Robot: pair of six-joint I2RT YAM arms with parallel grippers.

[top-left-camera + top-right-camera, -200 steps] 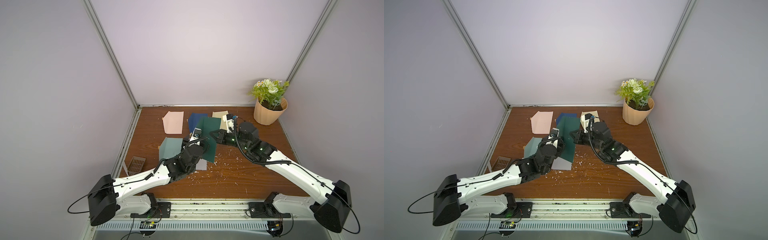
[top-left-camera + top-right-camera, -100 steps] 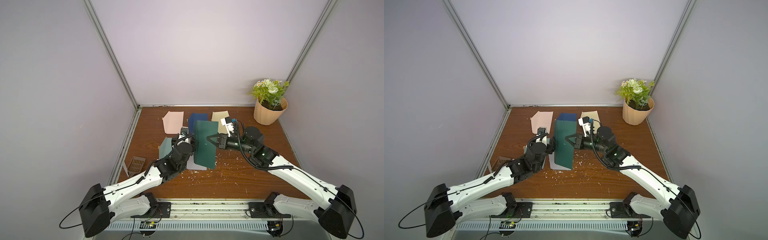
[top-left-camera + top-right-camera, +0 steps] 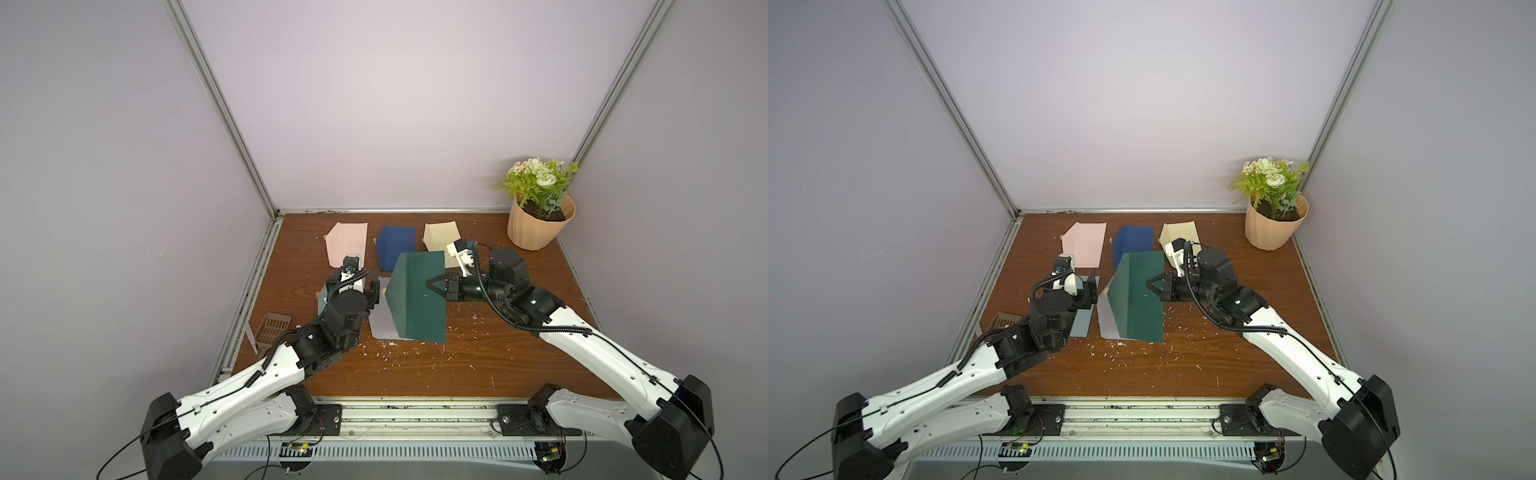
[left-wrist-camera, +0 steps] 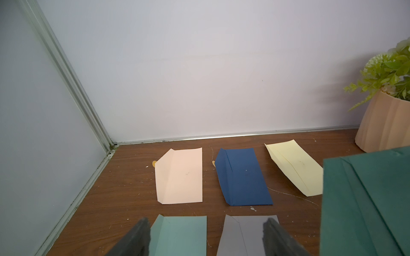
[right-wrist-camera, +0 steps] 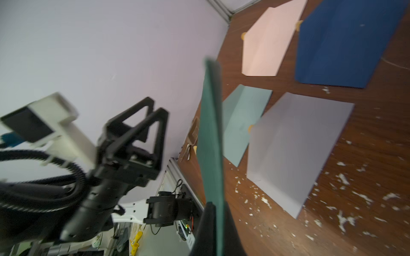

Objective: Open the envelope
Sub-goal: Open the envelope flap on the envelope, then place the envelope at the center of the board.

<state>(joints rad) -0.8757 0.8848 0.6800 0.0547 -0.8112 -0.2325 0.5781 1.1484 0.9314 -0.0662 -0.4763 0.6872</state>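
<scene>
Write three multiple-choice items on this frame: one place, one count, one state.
1. The plant stands at:
A) far right corner
B) near left corner
C) centre
2. Envelopes lying flat:
A) three
B) five
C) seven
3. The green envelope is:
A) lying flat
B) held up by the right jaws
C) torn in half

Answers:
A, it sits where the far and right walls meet.
B, pink, navy, cream, teal, grey.
B, the right jaws are shut on its edge.

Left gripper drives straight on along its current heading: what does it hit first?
Probably the far wall; the left gripper looks nearly level, depth unclear.
</scene>
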